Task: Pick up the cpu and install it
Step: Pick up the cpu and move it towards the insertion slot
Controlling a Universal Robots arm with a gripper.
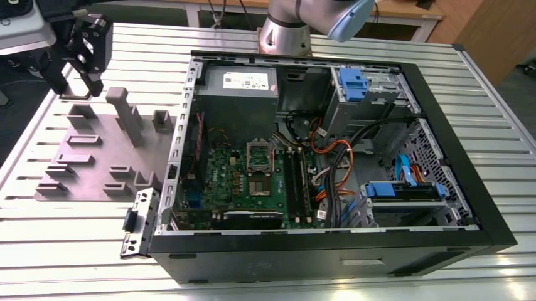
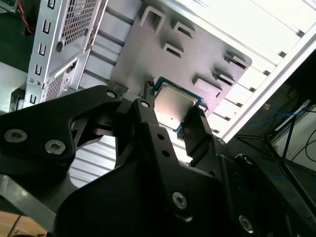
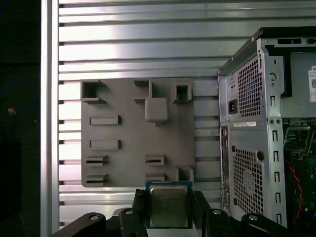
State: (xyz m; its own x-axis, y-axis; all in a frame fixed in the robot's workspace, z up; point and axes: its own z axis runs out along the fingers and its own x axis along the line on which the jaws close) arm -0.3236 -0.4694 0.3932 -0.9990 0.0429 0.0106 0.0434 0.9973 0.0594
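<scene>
Presently my claw (image 3: 169, 211) is clamped on the cpu (image 3: 168, 201) by two opposite edges, above the grey fixture plate (image 3: 123, 133) beside the open case (image 3: 252, 123). I judge it light, rigid and fragile underneath; an edge hold suits it.

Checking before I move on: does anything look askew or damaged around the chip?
Nothing stands out. In the first wrist view the cpu sits square in the end effector, clamped at two opposite edges, with no visible damage.
</scene>
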